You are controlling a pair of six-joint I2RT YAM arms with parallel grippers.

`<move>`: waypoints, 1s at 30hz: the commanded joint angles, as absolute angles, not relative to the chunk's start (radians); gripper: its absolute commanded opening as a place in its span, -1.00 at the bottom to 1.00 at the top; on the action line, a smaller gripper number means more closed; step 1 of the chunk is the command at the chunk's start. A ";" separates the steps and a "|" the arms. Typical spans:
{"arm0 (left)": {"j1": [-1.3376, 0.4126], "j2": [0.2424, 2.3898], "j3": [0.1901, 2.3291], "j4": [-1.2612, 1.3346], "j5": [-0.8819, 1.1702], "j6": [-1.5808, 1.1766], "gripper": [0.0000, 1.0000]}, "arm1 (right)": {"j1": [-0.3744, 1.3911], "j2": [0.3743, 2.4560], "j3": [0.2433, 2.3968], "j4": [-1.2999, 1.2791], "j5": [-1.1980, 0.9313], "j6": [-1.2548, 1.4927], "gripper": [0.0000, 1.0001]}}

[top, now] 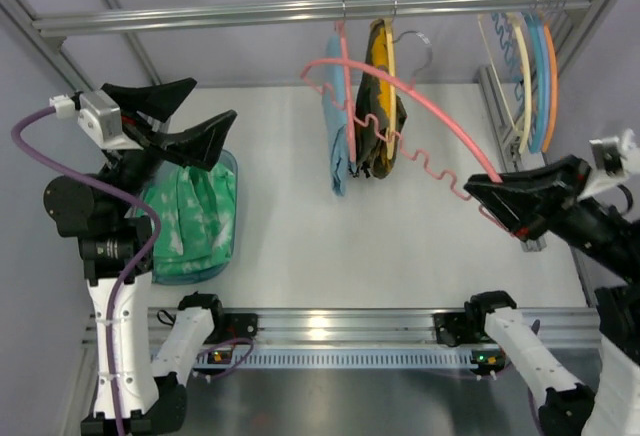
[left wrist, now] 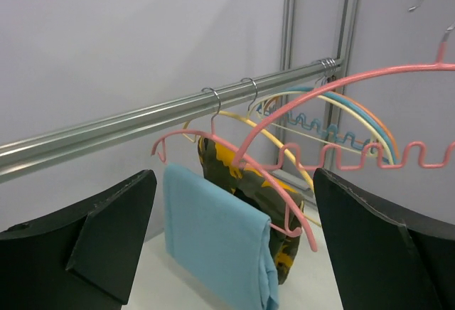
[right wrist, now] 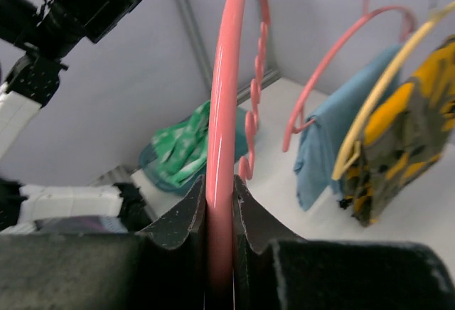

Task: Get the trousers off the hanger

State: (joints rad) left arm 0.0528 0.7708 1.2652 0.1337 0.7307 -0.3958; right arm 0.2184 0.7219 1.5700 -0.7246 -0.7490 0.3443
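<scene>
At the left edge of the counter stands a translucent teal tub. The trousers lie crumpled inside it, green with pale mottled patches, free of any hanger. Above the far end of the tub hangs the left gripper, released, its two black fingers spread wide with nothing between them; its wrist camera looks out between them toward the rail.

A metal rail runs across above the far edge of the counter. Near its middle a pink hanger carries a folded light blue garment, and just to the right a cream hanger carries a yellow-and-black patterned garment; the two hang side by side, close enough that I cannot tell whether they touch.

The hanger, salmon-pink with a wavy lower bar, is bare. It is held off the rail, slanting from in front of the hanging garments toward the right edge of the counter, and its metal hook is in the air beside the patterned garment. The right gripper is clenched on one end of it: in the wrist view the pink arm is pinched tight between the two black pads.

At the right end of the rail hangs a bunch of spare hangers, cream, blue and orange, all bare.
</scene>
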 commanded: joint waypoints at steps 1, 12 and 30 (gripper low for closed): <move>0.054 0.807 1.264 0.209 0.689 -0.554 0.96 | 0.090 0.602 1.565 -0.702 -0.678 0.364 -1.00; 0.054 0.804 1.212 0.222 0.663 -0.529 0.96 | -0.172 0.440 1.592 -0.943 -0.388 0.305 -1.00; 0.054 0.666 1.129 0.124 0.630 -0.354 0.96 | -0.156 1.155 2.120 -1.120 -0.264 0.084 -1.00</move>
State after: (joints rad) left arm 0.0528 0.6834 1.1481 0.1375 0.6518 -0.3973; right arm -0.1589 1.1126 2.0315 -1.1179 -0.2665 0.1387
